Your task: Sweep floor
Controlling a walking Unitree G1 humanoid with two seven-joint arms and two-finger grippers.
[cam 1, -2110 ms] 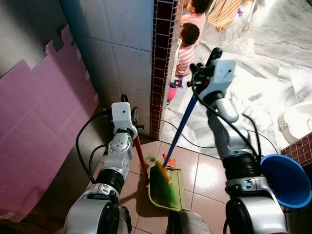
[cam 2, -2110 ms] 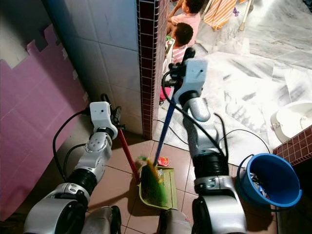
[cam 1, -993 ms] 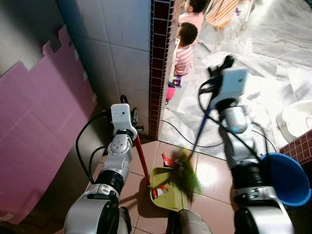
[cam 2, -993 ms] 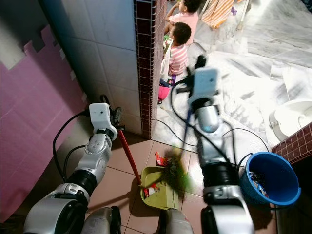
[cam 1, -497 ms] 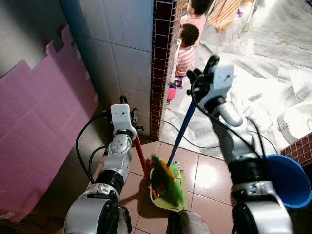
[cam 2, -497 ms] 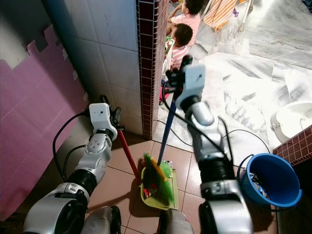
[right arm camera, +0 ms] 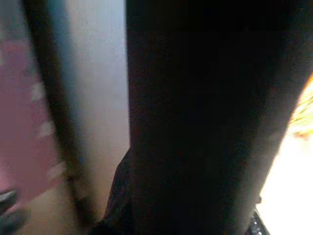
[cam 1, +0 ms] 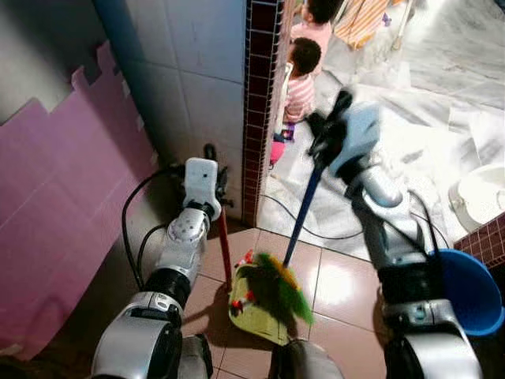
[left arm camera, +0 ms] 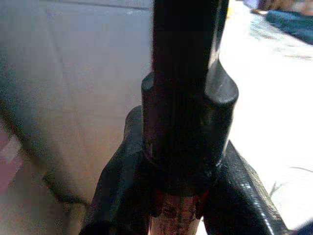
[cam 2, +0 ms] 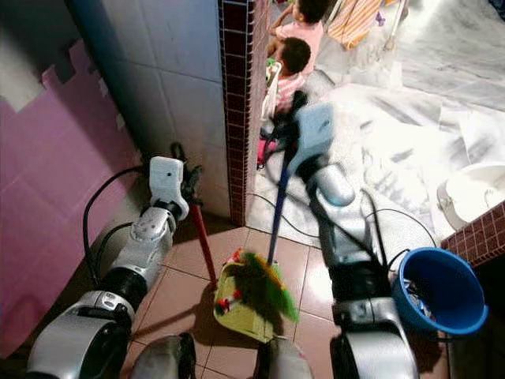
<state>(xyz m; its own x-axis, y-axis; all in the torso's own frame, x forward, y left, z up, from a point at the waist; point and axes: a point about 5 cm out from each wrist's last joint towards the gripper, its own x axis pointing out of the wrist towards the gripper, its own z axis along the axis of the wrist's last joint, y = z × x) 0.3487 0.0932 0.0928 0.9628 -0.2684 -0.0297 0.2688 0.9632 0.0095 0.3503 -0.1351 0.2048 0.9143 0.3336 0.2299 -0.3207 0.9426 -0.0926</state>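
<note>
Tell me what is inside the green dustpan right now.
Red scraps lie in the dustpan near its left edge. The broom's green bristles cover the right side, hiding whatever is beneath them.

Tiled pillar (cam 1: 262,103) and blue bucket (cam 2: 439,293) flanking open floor (cam 1: 339,276).

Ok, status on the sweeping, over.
Left gripper shut on dustpan handle; right gripper shut on broom handle. Bristles over dustpan, red bits inside. Cable on floor ahead.
</note>
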